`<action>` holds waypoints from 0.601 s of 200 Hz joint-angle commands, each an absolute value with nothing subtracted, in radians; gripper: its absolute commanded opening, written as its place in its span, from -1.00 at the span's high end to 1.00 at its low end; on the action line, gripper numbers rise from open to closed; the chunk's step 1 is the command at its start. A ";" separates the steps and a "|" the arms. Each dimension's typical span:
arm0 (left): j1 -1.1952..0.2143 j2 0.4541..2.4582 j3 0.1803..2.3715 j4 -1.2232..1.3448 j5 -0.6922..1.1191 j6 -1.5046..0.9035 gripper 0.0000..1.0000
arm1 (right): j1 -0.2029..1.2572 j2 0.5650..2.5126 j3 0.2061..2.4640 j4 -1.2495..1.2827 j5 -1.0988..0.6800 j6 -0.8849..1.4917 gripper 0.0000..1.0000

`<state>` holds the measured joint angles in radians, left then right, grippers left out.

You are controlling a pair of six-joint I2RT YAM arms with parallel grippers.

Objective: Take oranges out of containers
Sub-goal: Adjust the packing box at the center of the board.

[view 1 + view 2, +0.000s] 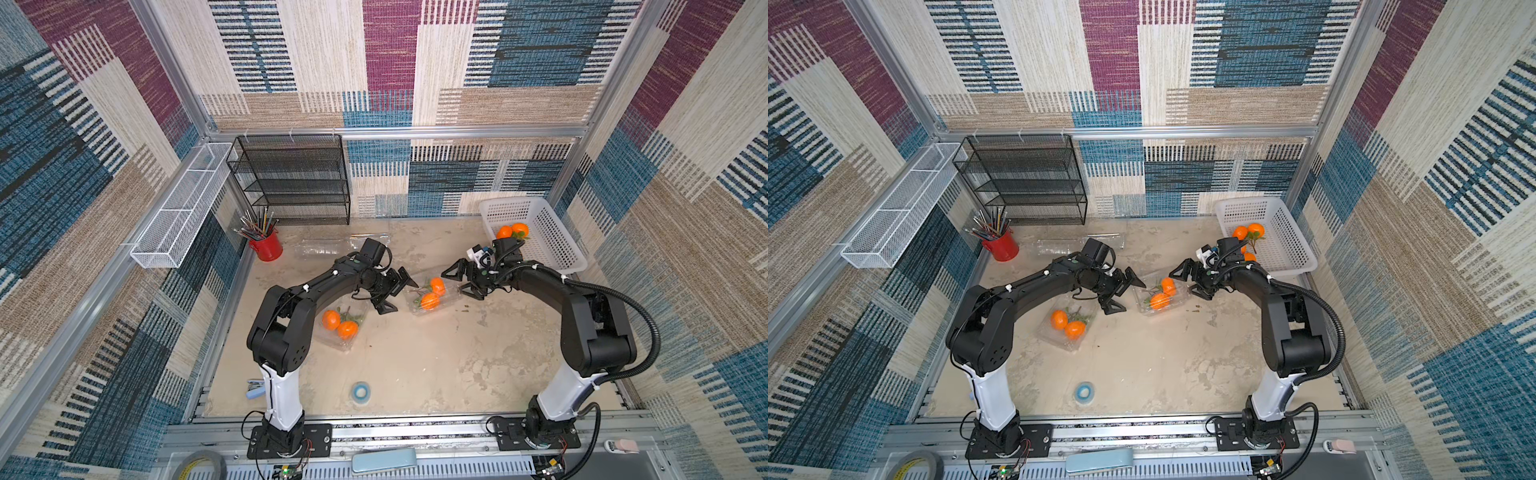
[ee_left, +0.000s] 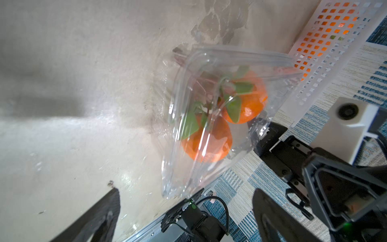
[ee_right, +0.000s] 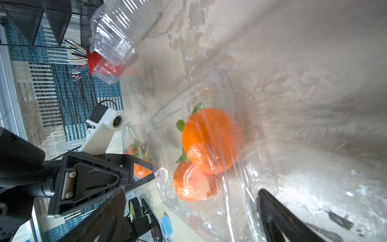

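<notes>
Left of centre, a clear container (image 1: pixel 347 343) holds two oranges (image 1: pixel 331 320). At centre, the left gripper (image 1: pixel 399 296) and right gripper (image 1: pixel 460 284), both spread wide and empty, flank a second container (image 1: pixel 413 307) with an orange pair (image 1: pixel 430 300). Upper right, more oranges (image 1: pixel 519 229) sit in the white basket (image 1: pixel 548 241)

The container (image 2: pixel 181 88) ahead of the left gripper (image 1: pixel 402 297) is clear, glossy, crinkled plastic; its oranges (image 2: pixel 209 144) look smooth and shiny. The bench (image 1: pixel 415 365) is glossy, with worn patches. The basket (image 1: pixel 550 232) is perforated plastic.
</notes>
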<state>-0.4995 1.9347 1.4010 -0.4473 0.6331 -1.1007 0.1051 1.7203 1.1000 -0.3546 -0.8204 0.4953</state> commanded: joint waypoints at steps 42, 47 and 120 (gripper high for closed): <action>-0.499 2.061 1.557 -0.455 0.656 -1.086 -0.99 | 0.106 1.683 1.051 -0.389 -0.859 0.476 -0.97; -0.499 2.069 1.569 -0.459 0.656 -1.084 -0.99 | 0.103 1.686 1.055 -0.403 -0.856 0.467 -0.97; -0.500 2.123 1.664 -0.519 0.654 -1.045 -0.99 | 0.024 1.686 1.014 -0.336 -0.910 0.451 -0.97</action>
<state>-0.4995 2.1201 1.6531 -0.4877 0.6422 -1.0885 0.0372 1.6825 1.0245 -0.3885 -0.8680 0.4664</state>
